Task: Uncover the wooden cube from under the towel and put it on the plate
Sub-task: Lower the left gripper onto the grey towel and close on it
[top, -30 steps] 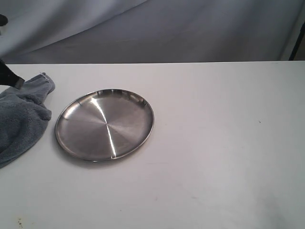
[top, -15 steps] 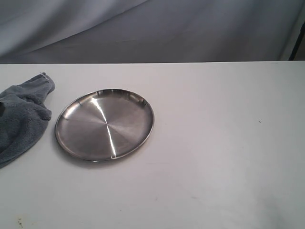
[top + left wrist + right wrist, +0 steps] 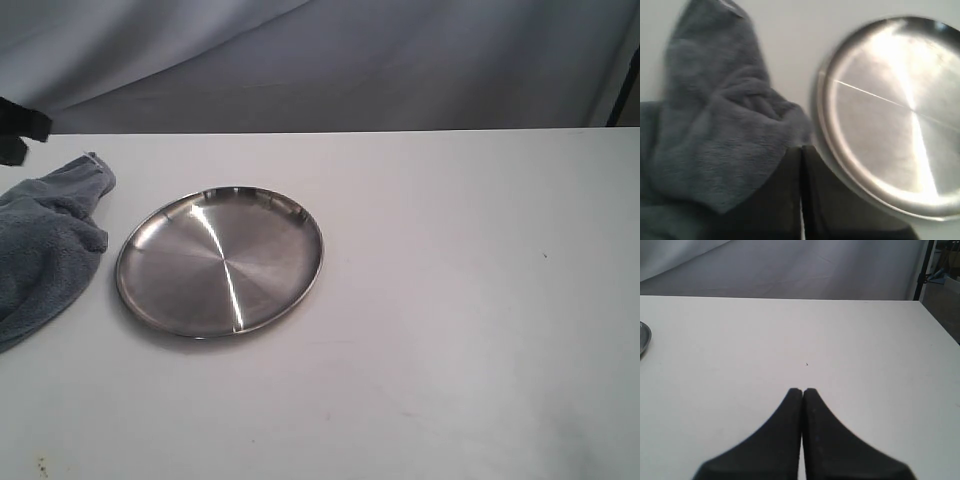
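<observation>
Pincer, left, fully closed, empty.

A white table under soft light — behind it, a creased grey backdrop cloth.

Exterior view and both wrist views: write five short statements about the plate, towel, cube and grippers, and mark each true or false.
1. The plate is empty. True.
2. The wooden cube sits in plain sight. False: no cube shows in any view.
3. The left gripper is shut. True.
4. The towel covers half the plate. False: it lies bunched beside the plate, not on it.
5. The right gripper is wide open. False: its jaws are pressed together.
</observation>
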